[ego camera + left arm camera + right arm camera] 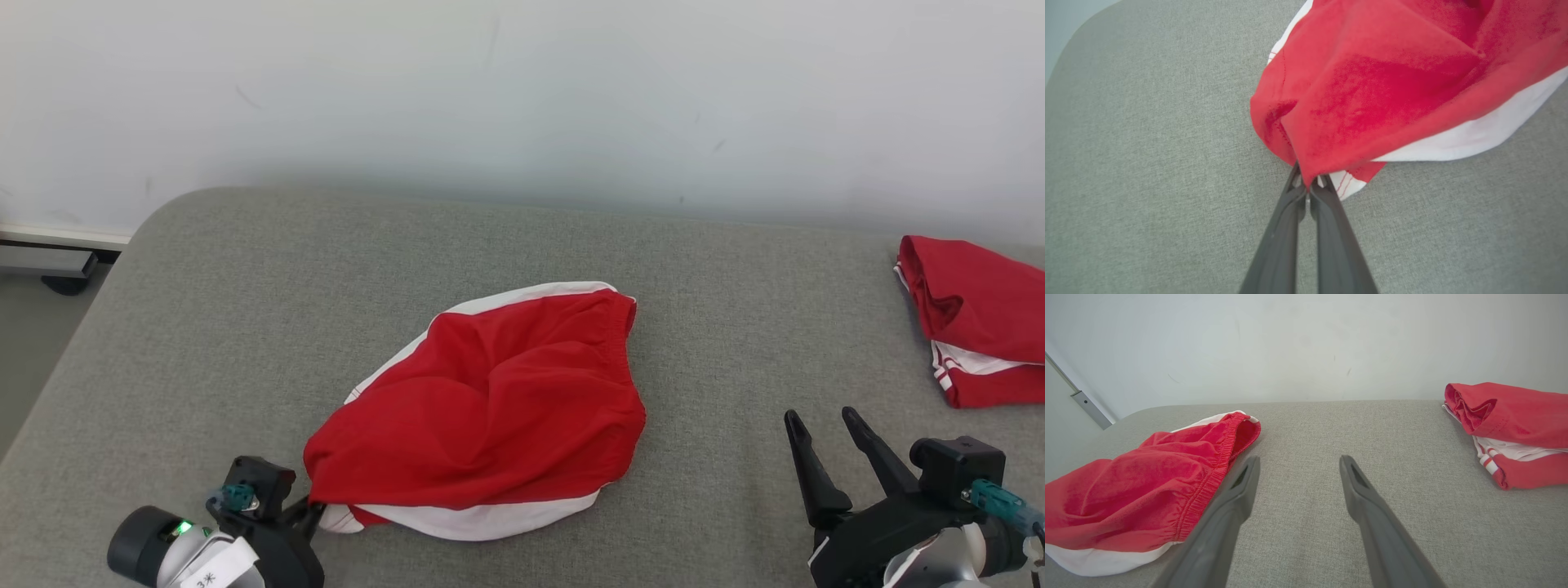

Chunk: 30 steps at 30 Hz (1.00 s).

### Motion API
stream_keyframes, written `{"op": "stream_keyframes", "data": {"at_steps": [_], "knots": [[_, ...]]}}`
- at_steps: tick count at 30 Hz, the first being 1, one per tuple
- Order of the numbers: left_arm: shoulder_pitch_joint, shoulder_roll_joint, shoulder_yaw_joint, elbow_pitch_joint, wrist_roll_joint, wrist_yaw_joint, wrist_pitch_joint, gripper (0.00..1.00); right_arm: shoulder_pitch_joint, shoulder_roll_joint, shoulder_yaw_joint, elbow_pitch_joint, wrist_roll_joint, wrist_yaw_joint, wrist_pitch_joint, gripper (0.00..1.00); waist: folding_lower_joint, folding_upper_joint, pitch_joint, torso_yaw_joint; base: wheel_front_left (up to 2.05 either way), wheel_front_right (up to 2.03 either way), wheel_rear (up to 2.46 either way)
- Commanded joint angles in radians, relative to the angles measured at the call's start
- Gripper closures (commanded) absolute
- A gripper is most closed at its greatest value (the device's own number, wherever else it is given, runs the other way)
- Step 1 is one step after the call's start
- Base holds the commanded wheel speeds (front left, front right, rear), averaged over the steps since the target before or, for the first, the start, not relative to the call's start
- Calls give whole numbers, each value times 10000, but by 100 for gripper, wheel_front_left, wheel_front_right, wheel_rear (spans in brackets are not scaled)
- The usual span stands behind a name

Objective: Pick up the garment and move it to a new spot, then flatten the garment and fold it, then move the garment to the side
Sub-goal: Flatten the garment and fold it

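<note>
One end effector (1308,178) tight on garment (1384,94)

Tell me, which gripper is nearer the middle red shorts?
Left. The left gripper is shut on a corner of the red shorts; the right gripper stands open, off to their right.

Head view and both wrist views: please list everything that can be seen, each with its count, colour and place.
garment: one, red shorts with white trim, crumpled in the middle of the padded surface
folded pile: count unclear, red and white, at the surface's right edge
padded surface: one, grey fabric, under everything
wall: one, whitish, behind the surface
left gripper: one, dark, shut on the garment's near left corner
right gripper: one, dark, open with nothing in it, at the lower right, apart from both garments
</note>
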Motion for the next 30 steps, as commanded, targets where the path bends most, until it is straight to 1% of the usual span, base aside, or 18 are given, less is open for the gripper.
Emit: {"op": "stream_keyframes", "data": {"at_steps": [1,2,3,7,10,13,20,24,30], "knots": [[26,-6,45,-29,147,77,-131,58,-41,-26,-9,24,61,-10,16,0,0,0,-23,15,0,0,0],[8,-28,97,-38,184,173,-281,22,-22,-23,-23,27,63,-10,9,0,0,0,-43,33,0,0,0],[24,-53,157,-53,186,255,-432,0,13,-21,-22,36,63,-10,2,0,0,0,-64,48,0,0,0],[192,-155,469,-108,40,549,-1096,0,119,-19,-2,51,115,-10,13,0,0,0,-85,119,0,0,0],[434,-233,840,-114,-288,691,-1725,0,131,-9,8,66,154,-10,10,0,0,0,-98,190,0,0,0],[659,-270,999,-111,-471,794,-2018,0,133,-3,-4,85,179,-10,-9,0,0,0,-135,246,0,0,0],[1123,-151,1153,-42,-757,902,-2233,0,140,5,1,102,199,-10,30,0,0,0,-228,278,0,0,0],[1470,-186,1345,-150,-1014,992,-2409,0,194,5,-33,77,227,-10,25,0,0,0,-256,261,0,0,0],[1846,-368,1428,-321,-1322,933,-2467,0,241,9,-93,75,217,-10,20,0,0,0,-244,311,0,0,0]]}}
